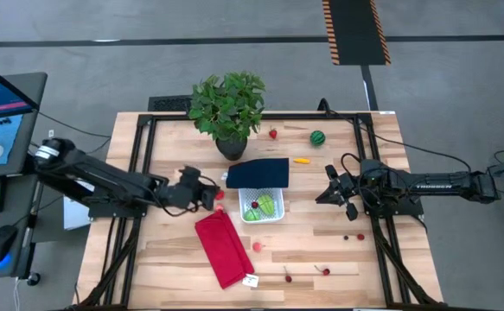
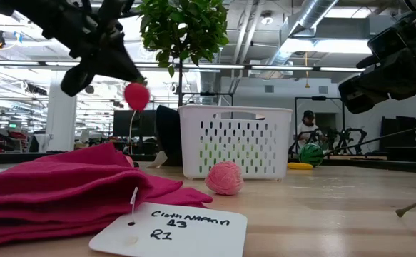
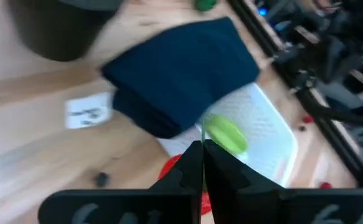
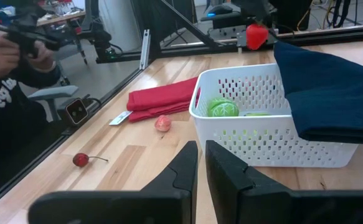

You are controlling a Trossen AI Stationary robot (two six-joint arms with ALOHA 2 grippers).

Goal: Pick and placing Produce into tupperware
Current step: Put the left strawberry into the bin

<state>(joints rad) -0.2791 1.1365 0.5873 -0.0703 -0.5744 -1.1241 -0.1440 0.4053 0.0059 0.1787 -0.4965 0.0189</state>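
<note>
Label tag point(image 2: 168, 230): lay nearest in the low view, white, handwritten, tied to the red cloth point(image 2: 58, 187).
Pink berry point(image 2: 225, 178): sat on the wood just in front of the tupperware.
Tupperware point(image 1: 277, 215): white, perforated, near table centre; held green produce point(image 4: 222, 108) already; dark blue cloth point(image 1: 258, 173) draped over its far edge (possibly the lid's stand-in, hard to tell).
Left gripper point(image 1: 210, 196): closed on a red strawberry point(image 2: 137, 96), carried above the table just beside the tupperware.
Step in hand: transport, judged mid-carry.
Next move: called for shifting over the open part of the basket, clear of the blue cloth, then release.
Right gripper point(image 1: 333, 194): nearly closed, empty, waited at the basket's other side.
Farther back: orange piece point(image 1: 301, 160), striped green ball point(image 1: 318, 137), potted plant point(image 1: 228, 108).
</note>
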